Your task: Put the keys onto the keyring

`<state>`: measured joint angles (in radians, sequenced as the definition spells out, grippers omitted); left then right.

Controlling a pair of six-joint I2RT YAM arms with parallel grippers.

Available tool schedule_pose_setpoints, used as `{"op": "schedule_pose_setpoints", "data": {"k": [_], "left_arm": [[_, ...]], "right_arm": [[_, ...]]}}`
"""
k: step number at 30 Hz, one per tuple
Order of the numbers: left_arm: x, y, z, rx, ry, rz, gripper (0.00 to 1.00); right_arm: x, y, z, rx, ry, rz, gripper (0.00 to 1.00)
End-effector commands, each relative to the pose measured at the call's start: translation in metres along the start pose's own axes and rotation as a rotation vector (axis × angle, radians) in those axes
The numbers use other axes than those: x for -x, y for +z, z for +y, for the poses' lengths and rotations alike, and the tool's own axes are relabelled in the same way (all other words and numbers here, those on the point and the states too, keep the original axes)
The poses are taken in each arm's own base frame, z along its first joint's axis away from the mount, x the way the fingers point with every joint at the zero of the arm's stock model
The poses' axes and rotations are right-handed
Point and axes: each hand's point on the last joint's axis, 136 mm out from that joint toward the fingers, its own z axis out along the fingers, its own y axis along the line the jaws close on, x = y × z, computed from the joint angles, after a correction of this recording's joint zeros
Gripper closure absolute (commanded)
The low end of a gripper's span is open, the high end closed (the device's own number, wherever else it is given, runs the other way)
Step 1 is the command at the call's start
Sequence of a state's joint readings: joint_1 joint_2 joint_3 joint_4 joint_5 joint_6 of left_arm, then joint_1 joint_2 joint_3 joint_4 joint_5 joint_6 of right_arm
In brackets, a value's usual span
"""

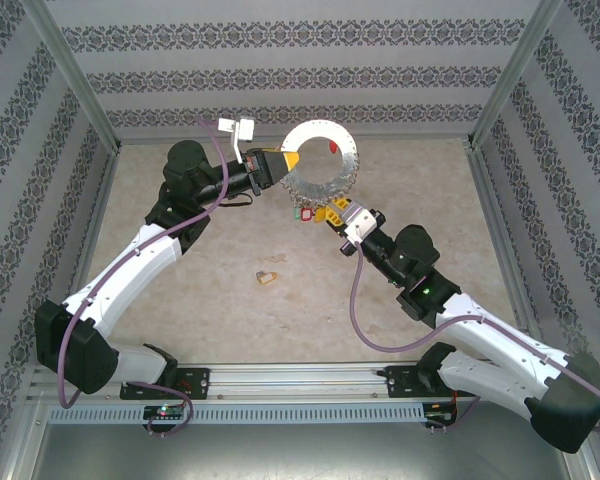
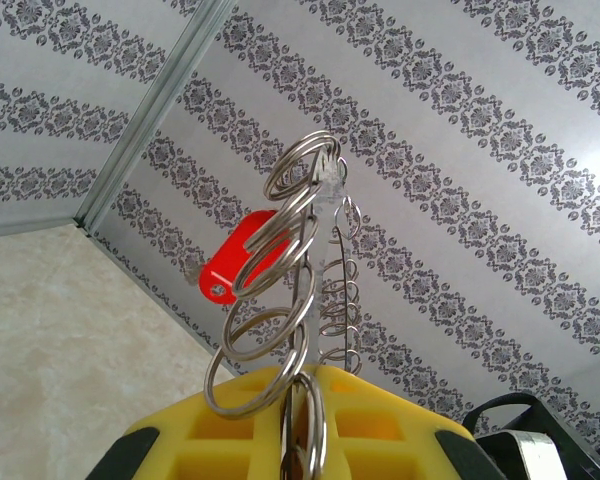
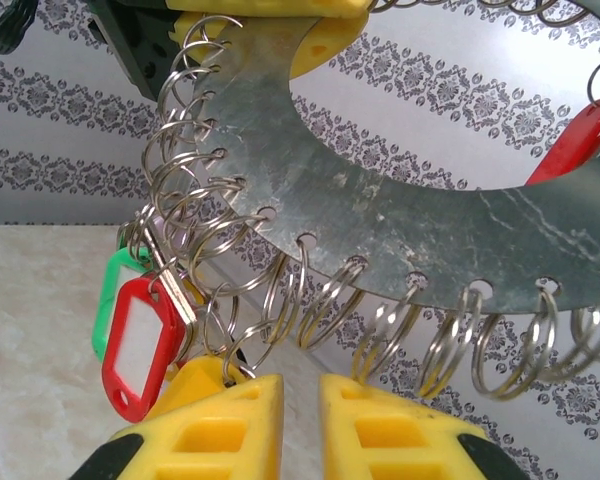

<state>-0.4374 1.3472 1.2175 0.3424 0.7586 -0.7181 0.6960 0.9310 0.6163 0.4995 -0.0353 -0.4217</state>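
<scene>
My left gripper (image 1: 289, 162) is clamped on the left rim of the keyring (image 1: 355, 160) and holds it in the air above the table (image 1: 430, 185), toward the back wall. The keyring is a flat, silver-grey metal hoop with a round hole in its middle. Its broad face is turned up toward the overhead camera, and it reaches rightward from my left fingers. Small holes are punched along its outer edge, and many wire split rings hang through them like a fringe.

A red tag (image 3: 140, 345) and a green tag (image 3: 110, 300) dangle together from the lower rim. My right gripper (image 3: 300, 400) sits just under that rim, its yellow fingers a narrow slit apart, with nothing visible in the slit. A yellowish tag (image 1: 268, 278) lies alone on the table, well apart from the keyring.
</scene>
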Motion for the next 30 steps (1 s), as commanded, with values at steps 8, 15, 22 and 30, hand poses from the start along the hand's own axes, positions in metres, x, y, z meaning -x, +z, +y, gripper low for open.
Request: {"op": "schedule_pose_setpoints", "data": {"k": [8, 15, 22, 30], "left_arm": [[0.015, 0.001, -0.021, -0.05, 0.042, -0.033, 1.0], [0.018, 0.001, -0.021, -0.045, 0.043, -0.043, 1.0], [0.021, -0.003, -0.017, -0.002, 0.052, -0.065, 1.0], [0.02, -0.004, -0.009, 0.042, 0.039, -0.072, 1.0]], "right_arm": [[0.034, -0.002, -0.012, -0.028, 0.016, -0.105, 0.82], [0.023, -0.002, -0.009, -0.026, 0.021, -0.077, 0.8], [0.011, -0.006, -0.003, -0.027, 0.047, -0.052, 0.82], [0.02, -0.006, 0.001, -0.003, 0.057, -0.081, 0.85]]}}
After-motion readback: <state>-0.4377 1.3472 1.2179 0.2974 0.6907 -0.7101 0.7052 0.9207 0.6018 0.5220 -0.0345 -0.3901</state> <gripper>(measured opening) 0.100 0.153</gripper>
